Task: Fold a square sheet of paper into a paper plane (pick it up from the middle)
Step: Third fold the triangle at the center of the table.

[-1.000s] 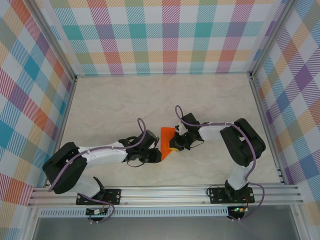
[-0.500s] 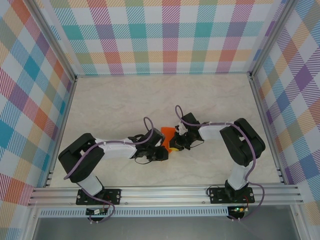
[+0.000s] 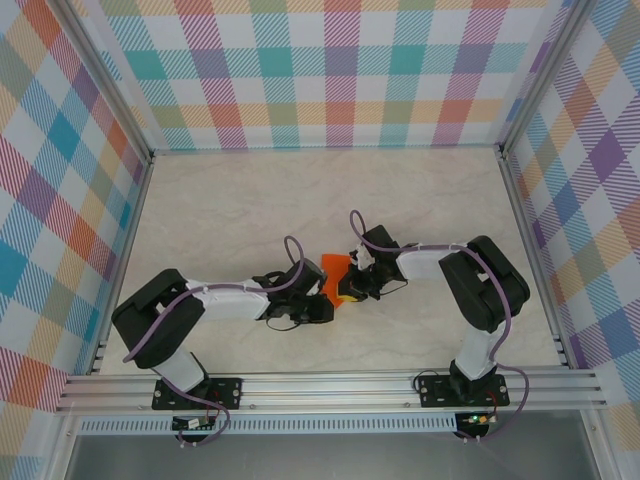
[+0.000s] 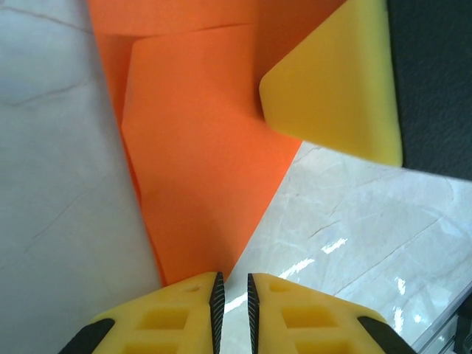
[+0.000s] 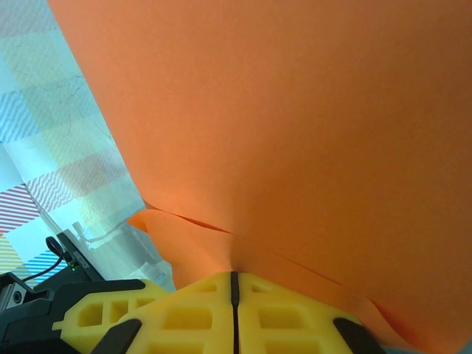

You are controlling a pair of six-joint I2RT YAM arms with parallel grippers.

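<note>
The pale marbled surface spreads inside checked walls. The left arm and the right arm both reach low toward its middle, their wrists near each other. Between them lies the orange paper, partly folded, with layered flaps and a pointed end toward the left arm. The right hand is closed tight, pressing down on a creased part of the paper with its yellow fingers. The left hand sits at the paper's point, its jaws only narrowly apart with nothing between them.
</note>
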